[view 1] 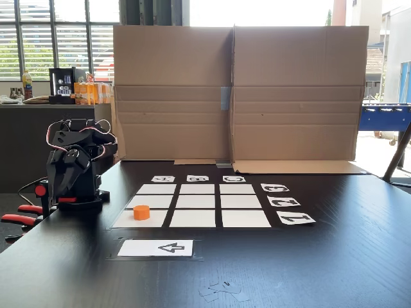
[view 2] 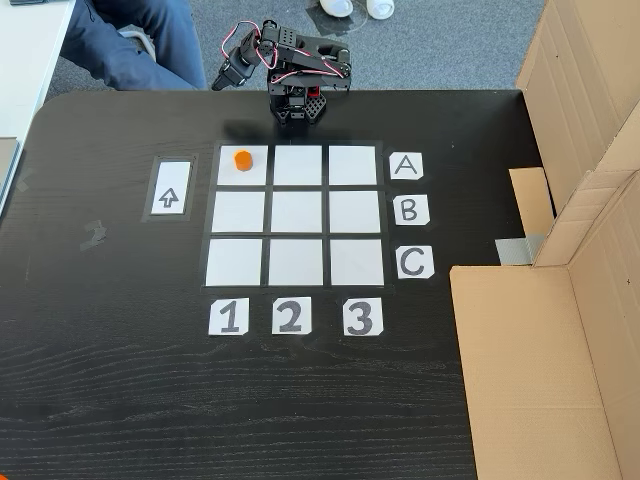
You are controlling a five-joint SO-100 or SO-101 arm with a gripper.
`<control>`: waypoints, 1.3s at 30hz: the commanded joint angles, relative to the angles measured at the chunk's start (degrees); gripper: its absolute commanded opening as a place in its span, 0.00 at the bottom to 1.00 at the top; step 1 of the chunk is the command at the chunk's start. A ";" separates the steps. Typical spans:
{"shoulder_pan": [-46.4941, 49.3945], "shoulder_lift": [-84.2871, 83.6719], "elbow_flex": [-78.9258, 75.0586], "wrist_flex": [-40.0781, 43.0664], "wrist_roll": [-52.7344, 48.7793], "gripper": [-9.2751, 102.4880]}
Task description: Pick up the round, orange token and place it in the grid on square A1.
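Among white paper cells, faceted orange plastic token [view 2: 242, 159] on square A1 [view 2: 242, 173].

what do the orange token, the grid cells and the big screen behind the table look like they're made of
The token: likely matte plastic, judging by its uniform bright orange and faceted sides. The grid cells: apparently paper or thin card, flat, white, with no shine. The screen: corrugated cardboard, brown with fold creases and a tape patch.

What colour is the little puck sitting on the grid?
Bright orange; the token shows best in a fixed view from above.
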 commanded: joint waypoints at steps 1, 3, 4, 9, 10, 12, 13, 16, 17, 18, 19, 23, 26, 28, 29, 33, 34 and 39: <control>0.44 -0.09 0.44 -1.41 0.09 0.08; 0.88 0.44 1.23 -2.29 0.09 0.08; 1.05 0.79 1.76 -2.64 0.09 0.08; 1.05 2.37 4.31 -3.25 0.09 0.08; 1.05 2.37 4.31 -3.25 0.09 0.08; 1.05 2.02 4.31 -3.34 0.09 0.08; 1.05 2.11 4.31 -3.34 0.09 0.08; 1.14 2.55 4.57 -3.34 0.09 0.08; 1.23 2.37 4.75 -3.34 0.09 0.08; 1.23 2.29 4.83 -3.43 0.09 0.08; 1.23 2.46 5.01 -3.43 0.09 0.08; 1.76 4.13 5.19 -3.08 0.18 0.08; 1.76 5.19 5.36 -2.90 0.79 0.08; 1.76 6.24 5.54 -2.64 1.32 0.08; 1.76 6.24 5.54 -2.64 1.41 0.08; 1.76 6.24 5.54 -2.64 1.49 0.08; 1.76 6.24 5.54 -2.64 1.49 0.08; 1.67 6.24 5.54 -2.64 1.49 0.08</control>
